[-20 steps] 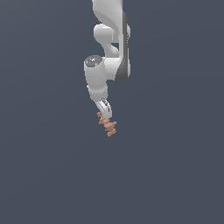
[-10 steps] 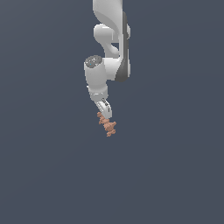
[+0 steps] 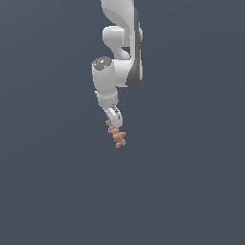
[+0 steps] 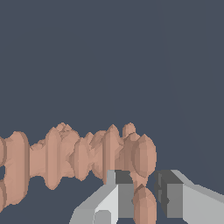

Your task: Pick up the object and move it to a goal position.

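Gripper (image 3: 116,125) with the ridged orange-brown object (image 3: 116,135) pinched between its jaws near one end, the remainder projecting toward 5 o'clock in the exterior view. Risk: the off-centre grip (one ridge only, per the wrist view) may let the object (image 4: 83,159) pivot or slip during transport.

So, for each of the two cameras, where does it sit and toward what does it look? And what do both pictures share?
Exterior view: off the arm, facing the white arm hanging from the frame's top, its hand on the orange-brown object; exact position unknown.
Wrist view: on the wrist, looking past the two fingers at the ridged object between them.
Shared: the object, the hand, the plain dark background.
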Controlling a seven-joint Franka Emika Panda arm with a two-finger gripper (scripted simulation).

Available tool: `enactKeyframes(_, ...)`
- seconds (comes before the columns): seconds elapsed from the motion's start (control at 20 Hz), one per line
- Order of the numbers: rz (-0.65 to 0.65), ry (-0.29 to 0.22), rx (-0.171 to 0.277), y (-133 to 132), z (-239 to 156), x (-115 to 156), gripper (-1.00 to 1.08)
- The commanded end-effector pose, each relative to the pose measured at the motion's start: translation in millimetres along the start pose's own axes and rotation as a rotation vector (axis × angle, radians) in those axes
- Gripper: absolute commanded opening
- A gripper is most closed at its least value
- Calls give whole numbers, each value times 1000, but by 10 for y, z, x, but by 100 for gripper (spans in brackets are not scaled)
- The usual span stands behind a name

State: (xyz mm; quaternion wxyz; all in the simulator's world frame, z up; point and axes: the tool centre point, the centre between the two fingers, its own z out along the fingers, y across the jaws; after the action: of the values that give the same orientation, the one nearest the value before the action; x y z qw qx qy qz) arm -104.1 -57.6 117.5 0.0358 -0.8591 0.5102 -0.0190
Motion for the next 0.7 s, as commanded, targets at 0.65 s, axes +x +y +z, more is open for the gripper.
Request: enactKeyframes(0.65, 1, 2, 0, 258, -910, -229, -100)
